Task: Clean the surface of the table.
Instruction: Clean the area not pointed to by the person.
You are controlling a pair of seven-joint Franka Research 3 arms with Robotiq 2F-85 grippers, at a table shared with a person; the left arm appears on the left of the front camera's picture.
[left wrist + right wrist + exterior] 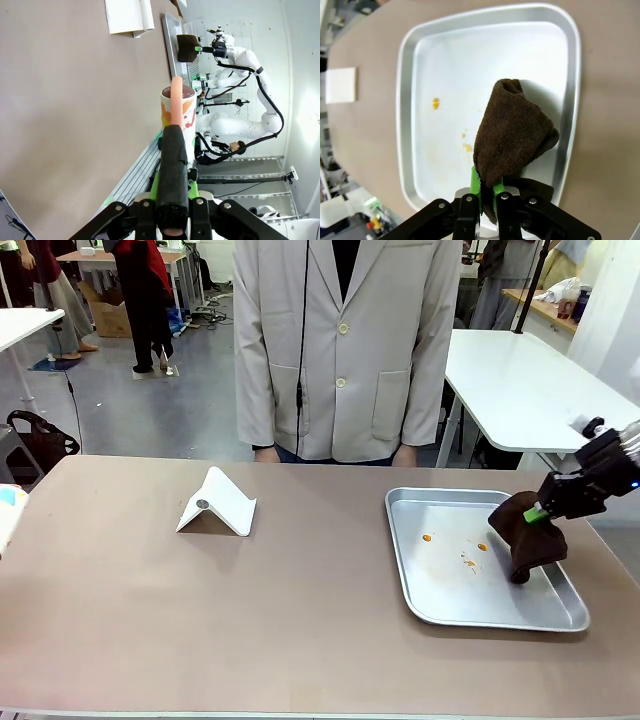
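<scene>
Taupe counter [150, 640] spans the front view, its near half bare. Toward the middle stands a white folded stand [217, 504], and to its right lies a silver metal tray [450, 585] with a few orange specks [427, 537] on its floor. Over the tray's right-hand side the right tool [540, 512] is clamped on a corner of a brown cloth [530, 540]. The cloth hangs down in a loose fold, and its lower end is at or just above the tray floor; I cannot tell which. The left tool [172, 195] is off to the side, pinched together on the pink handle of a patterned cup [185, 107]. At the far edge a person [340, 350] in a pale coat stands facing the counter. The step in hand looks like the start of wiping: cloth gripped, no stroke laid. The next move probably calls for lowering the cloth until it lies flat, then dragging it leftward across the specks with steady pressure, before moving on to the open counter.
</scene>
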